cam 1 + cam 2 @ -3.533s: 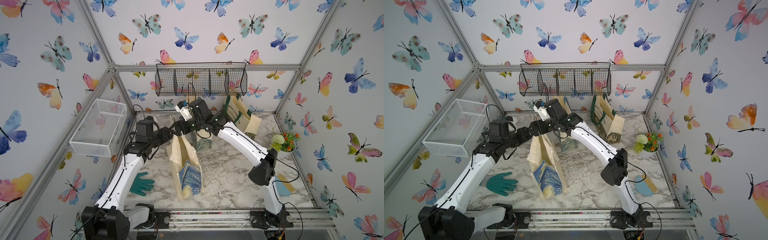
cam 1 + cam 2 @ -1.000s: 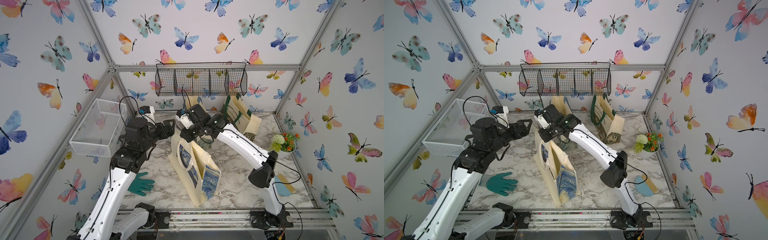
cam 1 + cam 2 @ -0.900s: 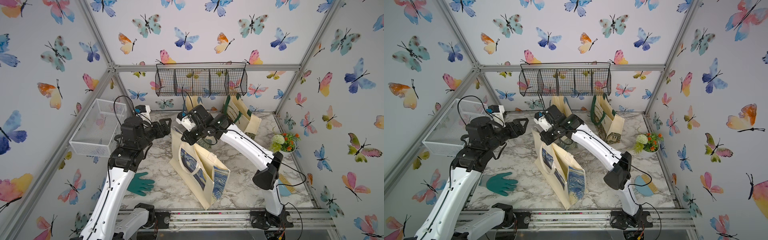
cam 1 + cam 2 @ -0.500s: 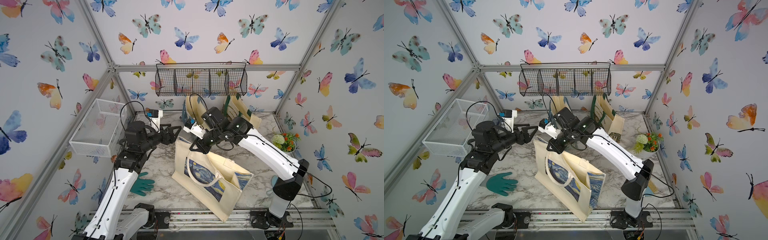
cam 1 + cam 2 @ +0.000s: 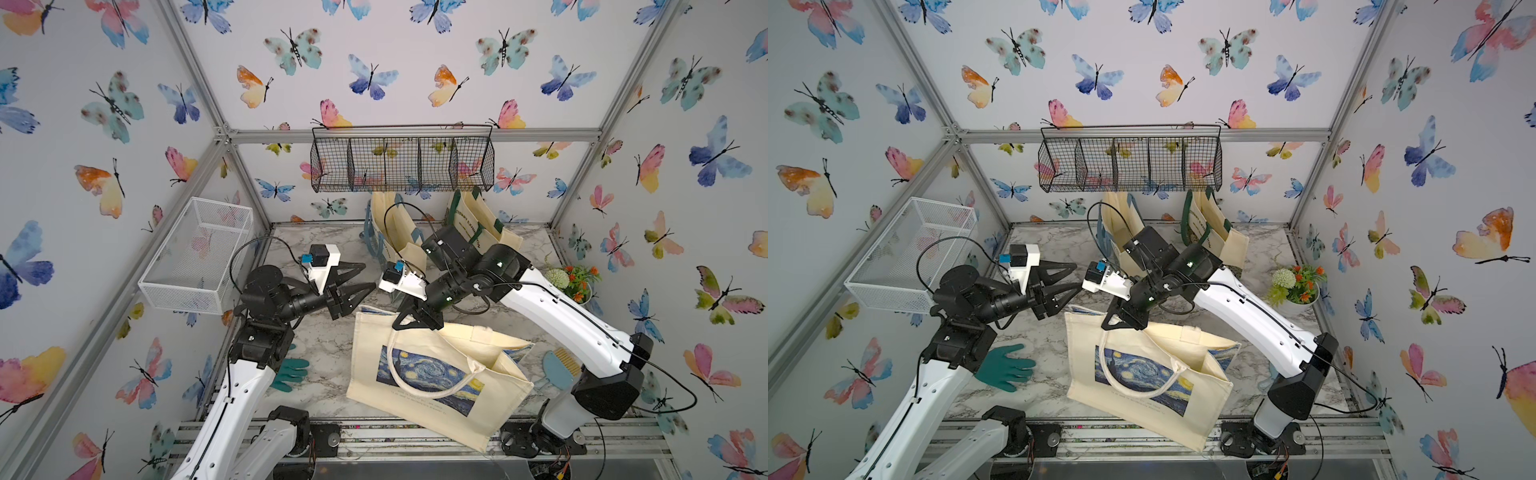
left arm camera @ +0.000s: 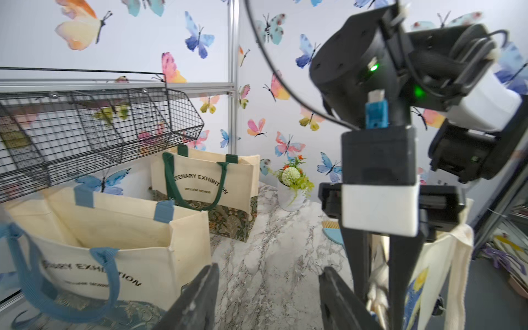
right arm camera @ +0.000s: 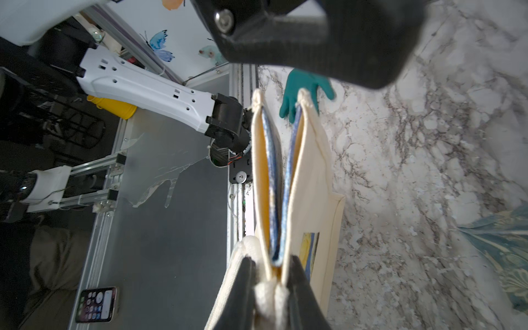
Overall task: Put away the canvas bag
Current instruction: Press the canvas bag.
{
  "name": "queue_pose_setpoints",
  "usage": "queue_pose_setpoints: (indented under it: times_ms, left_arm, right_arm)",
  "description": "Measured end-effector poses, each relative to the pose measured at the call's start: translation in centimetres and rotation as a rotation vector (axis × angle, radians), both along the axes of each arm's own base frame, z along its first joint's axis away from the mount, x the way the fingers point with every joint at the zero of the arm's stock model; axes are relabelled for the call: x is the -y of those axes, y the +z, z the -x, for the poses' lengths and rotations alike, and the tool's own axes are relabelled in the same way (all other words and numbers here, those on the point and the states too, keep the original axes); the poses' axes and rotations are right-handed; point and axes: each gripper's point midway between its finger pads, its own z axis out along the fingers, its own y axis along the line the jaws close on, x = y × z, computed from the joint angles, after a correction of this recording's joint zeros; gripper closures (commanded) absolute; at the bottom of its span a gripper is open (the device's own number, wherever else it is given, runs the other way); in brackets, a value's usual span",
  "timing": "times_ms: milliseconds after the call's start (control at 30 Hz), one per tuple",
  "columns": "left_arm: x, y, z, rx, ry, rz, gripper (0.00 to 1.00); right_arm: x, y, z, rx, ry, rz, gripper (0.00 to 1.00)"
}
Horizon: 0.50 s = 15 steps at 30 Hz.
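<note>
bag: canvas bag (image 5: 432, 374) hangs tilted over the front of the table (image 5: 324, 353), long side running left to right

right gripper (image 5: 417, 324): clamped on the bag's top rim

left gripper (image 5: 369, 276): jaws apart, empty. It sits just beside the bag's upper left corner, so I'd guess that corner is its grab

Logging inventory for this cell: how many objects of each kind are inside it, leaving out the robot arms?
Canvas bags: 3
Wire baskets: 2
Glove: 1
Flower pot: 1
Brush: 1
Total: 8
</note>
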Motion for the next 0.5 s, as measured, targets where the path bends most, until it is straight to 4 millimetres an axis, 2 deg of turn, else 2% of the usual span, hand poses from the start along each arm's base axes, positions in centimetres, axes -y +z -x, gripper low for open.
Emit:
queue_pose_setpoints:
  times_ms: [133, 233, 400, 500]
  left_arm:
    - [0.8, 0.7, 2.1, 0.024, -0.141, 0.014, 0.32]
    - [1.1, 0.9, 3.2, 0.029, -0.209, 0.016, 0.31]
    - [1.4, 0.8, 4.1, 0.017, -0.267, 0.017, 0.26]
    - [1.4, 0.5, 3.9, 0.005, -0.267, 0.015, 0.26]
  right_arm:
    - [0.8, -1.3, -0.6, -0.058, -0.003, 0.007, 0.98]
    - [1.5, -1.5, -1.5, -0.067, -0.031, 0.003, 0.98]
    - [2.6, 0.7, -2.4, -0.028, -0.064, -0.065, 0.98]
    - [2.9, 1.8, -1.9, -0.020, -0.056, -0.098, 0.98]
